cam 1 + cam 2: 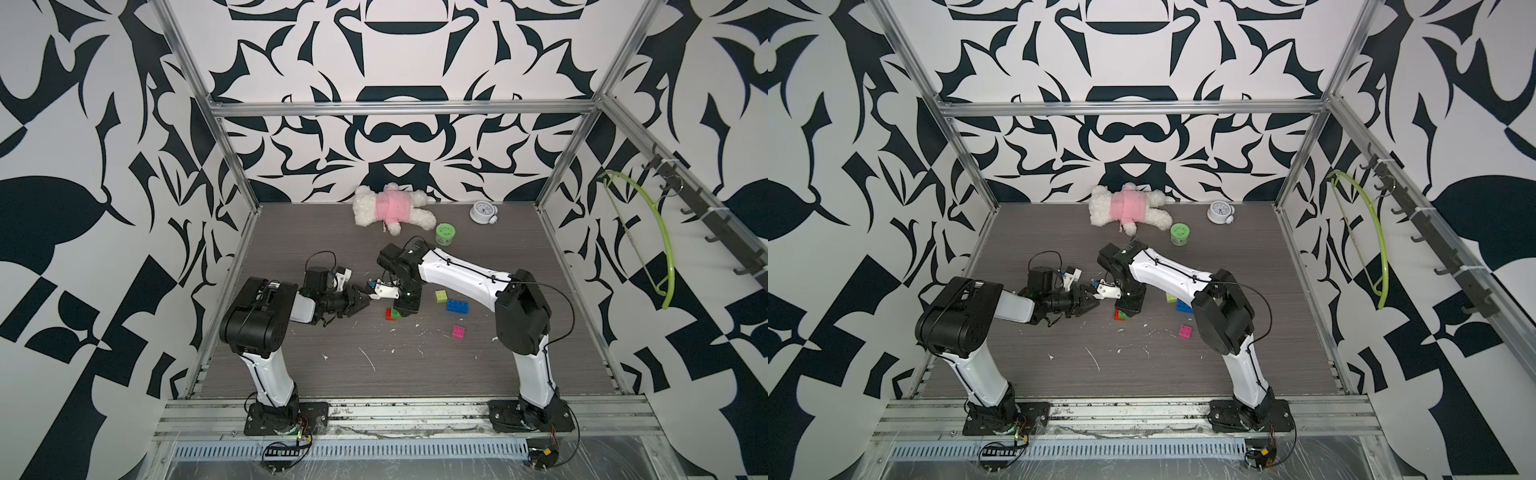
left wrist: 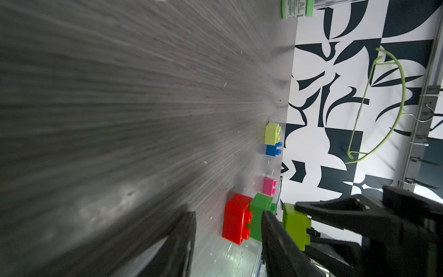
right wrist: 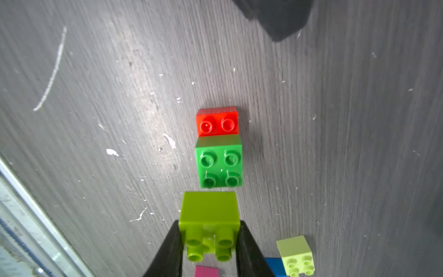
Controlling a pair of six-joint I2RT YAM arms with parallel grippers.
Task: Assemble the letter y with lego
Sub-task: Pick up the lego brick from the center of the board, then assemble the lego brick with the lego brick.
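**Yellow-green brick in the right gripper, just beside the red-green pair**

I had the right gripper (image 3: 209, 226) clamped on a yellow-green brick (image 3: 208, 211) by two opposite sides, with its studs turned toward the wrist. The brick was held clear of the table (image 1: 415, 374), just beside the green brick (image 3: 219, 165). In the left wrist view a gap showed between those two. The green brick sat on the red brick (image 3: 217, 122) and covered about half of it. That joined pair stood near the middle of the table.

The left gripper (image 1: 365, 301) lay low on the pair's left side, jaws partly apart and holding nothing, near the red brick but not touching it. On the pair's right lay a second yellow-green brick (image 1: 441, 296) with the blue brick (image 1: 457, 306) just beside it. The pink brick (image 1: 458, 331) lay apart from them, nearer the front.

The strip along the front edge of the table was open, marked only by white scraps. Along the back edge lay the plush toy (image 1: 390, 208), the green jar (image 1: 444, 234) and the clock (image 1: 482, 212), all well apart from the bricks.

In both top views the right wrist hid the held brick and most of the green one. In a top view the right arm (image 1: 1167, 270) covered part of the blue brick. The right wrist view cut off the pink brick at its edge. The left wrist view was blurred across the nearest stretch of table.
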